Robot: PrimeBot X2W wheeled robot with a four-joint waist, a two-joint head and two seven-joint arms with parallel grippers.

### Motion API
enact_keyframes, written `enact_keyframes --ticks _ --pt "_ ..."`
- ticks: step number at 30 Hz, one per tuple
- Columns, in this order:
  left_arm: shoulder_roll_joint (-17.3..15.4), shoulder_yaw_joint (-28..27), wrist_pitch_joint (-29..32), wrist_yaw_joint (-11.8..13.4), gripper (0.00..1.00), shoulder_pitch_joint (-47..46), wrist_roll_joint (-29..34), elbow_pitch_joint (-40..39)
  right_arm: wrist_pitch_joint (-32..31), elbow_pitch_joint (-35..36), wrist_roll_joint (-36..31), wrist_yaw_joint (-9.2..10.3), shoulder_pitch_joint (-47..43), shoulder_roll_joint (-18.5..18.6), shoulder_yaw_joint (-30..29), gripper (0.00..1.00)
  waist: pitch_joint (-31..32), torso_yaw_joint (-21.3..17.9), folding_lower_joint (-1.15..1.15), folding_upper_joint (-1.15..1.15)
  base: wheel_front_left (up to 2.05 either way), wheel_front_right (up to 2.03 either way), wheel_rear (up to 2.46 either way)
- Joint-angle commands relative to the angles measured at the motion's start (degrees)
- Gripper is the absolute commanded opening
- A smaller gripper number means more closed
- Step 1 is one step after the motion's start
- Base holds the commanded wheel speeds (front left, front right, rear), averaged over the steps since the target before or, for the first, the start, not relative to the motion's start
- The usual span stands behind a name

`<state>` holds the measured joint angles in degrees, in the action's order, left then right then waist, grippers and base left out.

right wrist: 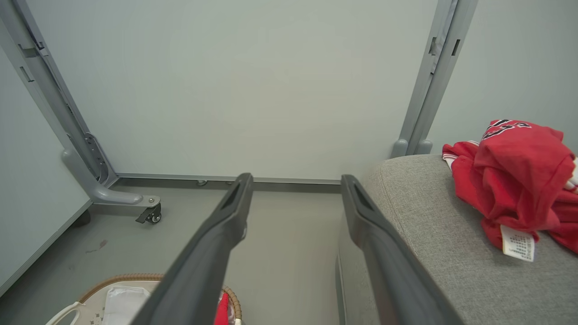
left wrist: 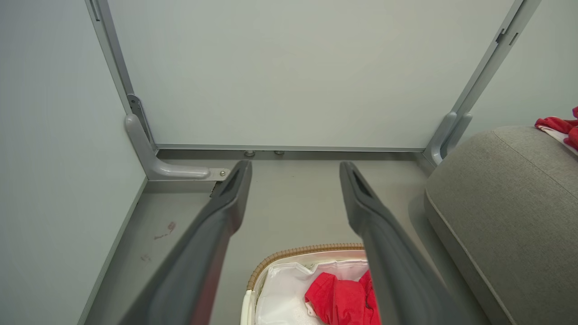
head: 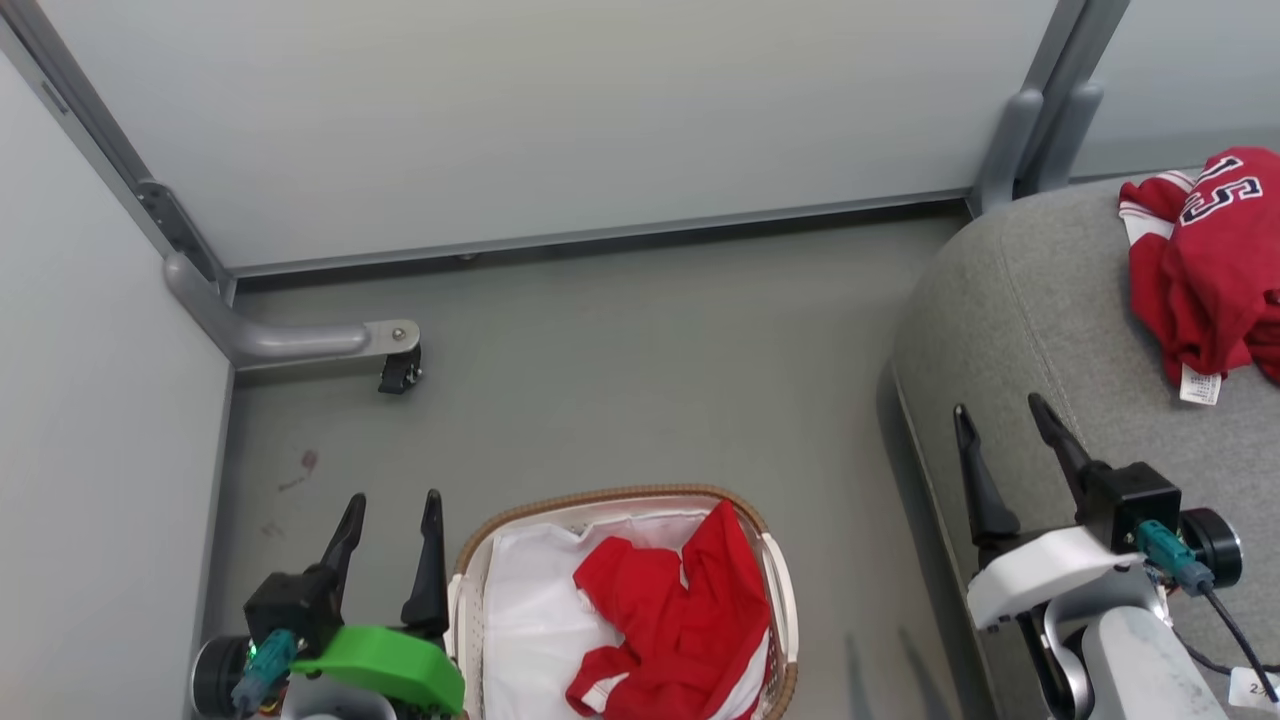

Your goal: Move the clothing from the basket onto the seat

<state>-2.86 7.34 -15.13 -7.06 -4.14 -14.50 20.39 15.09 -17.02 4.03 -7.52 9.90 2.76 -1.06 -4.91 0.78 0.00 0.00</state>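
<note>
The red garment (head: 680, 610) is lying crumpled in the basket (head: 610, 497) at the lower middle of the head view, covering the right half of the white liner (head: 530, 610); its long axis is running from a peak against the right-hand rim down toward the bottom edge of the frame, slanting slightly left; a second piece, the numbered garment (head: 1210, 260), is resting on the seat (head: 1020, 300) at the upper right, its white tag hanging off the lower fold. The basket is sitting on the floor (head: 620, 350), apart from the seat, with a bare strip of floor between them.

The left pincer (head: 395, 497) is hanging at the lower left, just beside the basket's left rim, its two dark fingers standing spread and gripping nothing; the right pincer (head: 998, 405) is hovering at the lower right against the seat's left edge, likewise spread wide and empty.

The heap is lying to the right of the left pincer and lower in the frame; in the left wrist view it is showing at the bottom edge, under the right-hand finger. The left arm is looking the nearer one; reaching the heap is likely calling for a swing rightward and a drop into the basket, the fingers straddling the heap across its narrow width rather than along it.
</note>
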Motion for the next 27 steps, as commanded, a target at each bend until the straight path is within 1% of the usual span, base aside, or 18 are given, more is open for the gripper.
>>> enact_keyframes --ticks 1,4,8,14,19,24,27 --pt "-0.1 0.4 0.0 -0.1 1.00 -1.6 0.3 0.0 0.1 0.5 -0.4 0.06 0.9 0.2 -0.3 1.00 -2.0 -0.6 0.00 0.00 0.00 0.00 0.00" --pt "0.0 1.9 0.0 -0.2 1.00 -3.4 0.5 1.0 0.1 1.4 -0.6 0.06 2.2 0.2 -0.7 1.00 -4.5 -1.3 0.00 0.00 0.00 0.00 0.00" --pt "-0.1 4.5 0.0 -0.2 1.00 -7.3 1.4 4.7 0.1 2.5 -0.6 0.06 4.5 0.2 -1.3 1.00 -9.1 -2.8 0.00 0.00 0.00 0.00 0.00" --pt "-0.1 8.6 0.0 0.1 1.00 -15.8 1.7 13.8 0.1 4.0 0.0 0.06 9.4 0.2 -0.8 1.00 -18.4 -6.3 0.00 0.00 0.00 0.00 0.00" --pt "-0.2 12.3 0.0 0.1 1.00 -22.5 0.7 21.5 0.1 4.9 1.1 0.06 13.4 0.2 0.2 1.00 -26.1 -9.3 0.00 0.00 0.00 0.00 0.00" --pt "-0.2 16.6 0.0 -0.1 1.00 -28.1 1.0 29.3 0.1 6.1 2.9 0.06 16.7 0.2 1.5 1.00 -32.5 -12.2 0.00 0.00 0.00 0.00 0.00" --pt "-0.2 18.9 0.0 -0.3 1.00 -30.4 0.6 32.8 0.1 6.8 3.7 0.06 18.0 0.2 2.0 1.00 -35.1 -13.6 0.00 0.00 0.00 0.00 0.00"
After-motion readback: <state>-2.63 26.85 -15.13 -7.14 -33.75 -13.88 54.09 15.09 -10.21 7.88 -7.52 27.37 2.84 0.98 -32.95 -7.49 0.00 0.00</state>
